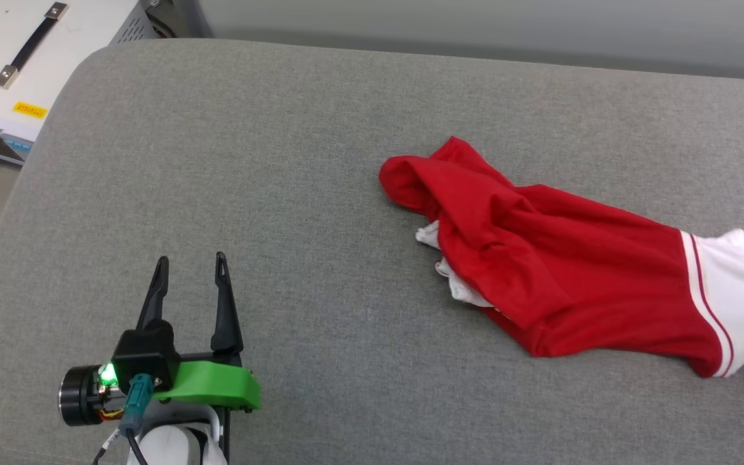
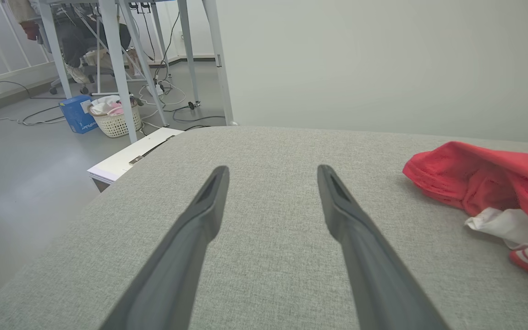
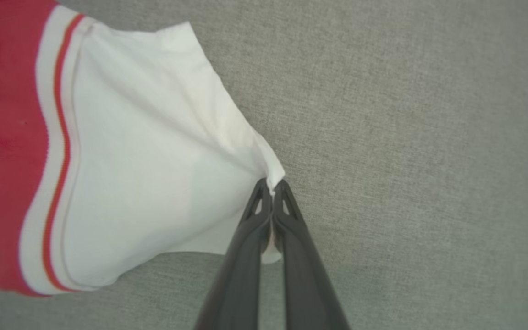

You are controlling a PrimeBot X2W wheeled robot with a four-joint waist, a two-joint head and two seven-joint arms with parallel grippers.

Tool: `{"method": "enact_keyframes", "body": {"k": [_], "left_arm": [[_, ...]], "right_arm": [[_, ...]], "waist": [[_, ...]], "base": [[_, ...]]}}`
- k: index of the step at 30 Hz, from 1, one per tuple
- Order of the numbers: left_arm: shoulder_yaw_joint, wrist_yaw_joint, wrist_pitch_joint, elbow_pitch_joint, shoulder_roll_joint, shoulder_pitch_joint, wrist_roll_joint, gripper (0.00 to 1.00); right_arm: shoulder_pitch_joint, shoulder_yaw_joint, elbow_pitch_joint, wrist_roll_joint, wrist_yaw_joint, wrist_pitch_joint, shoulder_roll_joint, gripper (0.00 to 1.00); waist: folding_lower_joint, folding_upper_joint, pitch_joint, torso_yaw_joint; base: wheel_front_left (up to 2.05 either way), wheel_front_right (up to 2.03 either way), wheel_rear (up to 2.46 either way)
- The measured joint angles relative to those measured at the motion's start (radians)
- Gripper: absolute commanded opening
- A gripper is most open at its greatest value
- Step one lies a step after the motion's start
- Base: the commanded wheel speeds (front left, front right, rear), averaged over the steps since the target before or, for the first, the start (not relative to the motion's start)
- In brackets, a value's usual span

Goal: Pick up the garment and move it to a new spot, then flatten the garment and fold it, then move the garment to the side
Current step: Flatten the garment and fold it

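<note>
The jersey (image 1: 559, 258) lay in a crumpled red heap on the grey padded counter (image 1: 281, 161), well off to the right of the left fingers (image 1: 222, 303) and reaching all the way to the tips of the right fingers (image 3: 250, 238). The right fingers were pressed together on a corner of its white sleeve (image 3: 154, 151), with a small tuft of cloth poking out just past their tips. The left fingers stood wide apart with nothing between them, over bare counter. The cloth looked thin, light and wholly limp, so it would likely sag and trail rather than keep any shape. A pinch on a single corner would probably drag the rest along in a bunch. It seemed neither fragile nor slippery against the woven counter. A hem edge, a shoulder seam or the striped band (image 3: 57, 137) beside the sleeve would likely give firmer holds, one for each pair of fingers and set apart to spread the cloth. Counted: one jersey, one sleeve drawn out flat, a second scrap of white (image 1: 449, 274) peeking from under the red folds, two pairs of fingers and one counter.
</note>
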Motion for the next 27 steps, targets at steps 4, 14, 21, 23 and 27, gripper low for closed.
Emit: {"method": "enact_keyframes", "body": {"k": [4,14,21,23,27], "left_arm": [[-0.001,0.0,0.0,0.001,0.0,0.0,0.0,1.0],[0.012,-0.019,0.0,0.01,0.002,0.001,0.024,1.0],[-0.017,-0.067,0.0,-0.011,0.018,-0.005,0.046,1.0],[-0.033,-0.092,0.0,-0.016,0.03,-0.026,0.049,1.0],[-0.092,-0.15,0.0,-0.016,0.064,-0.112,0.053,1.0]], "right_arm": [[0.036,-0.02,0.101,0.0,0.0,-0.014,0.04,0.0],[0.021,-0.115,0.088,-0.117,0.0,-0.386,0.103,1.0],[0.045,-0.266,-0.093,-0.293,0.0,-0.61,0.229,1.0],[0.078,-0.311,-0.156,-0.351,0.0,-0.631,0.277,1.0],[0.176,-0.372,-0.293,-0.447,0.0,-0.617,0.375,1.0]], "waist": [[0.0,0.0,0.007,0.004],[0.0,0.0,-0.039,-0.012],[0.0,0.0,-0.076,-0.049],[0.0,0.0,-0.082,-0.06],[0.0,0.0,-0.09,-0.077]], "base": [[0.0,0.0,0.0],[0.0,0.0,0.0],[0.0,0.0,0.0],[0.0,0.0,0.0],[0.0,0.0,0.0]]}}
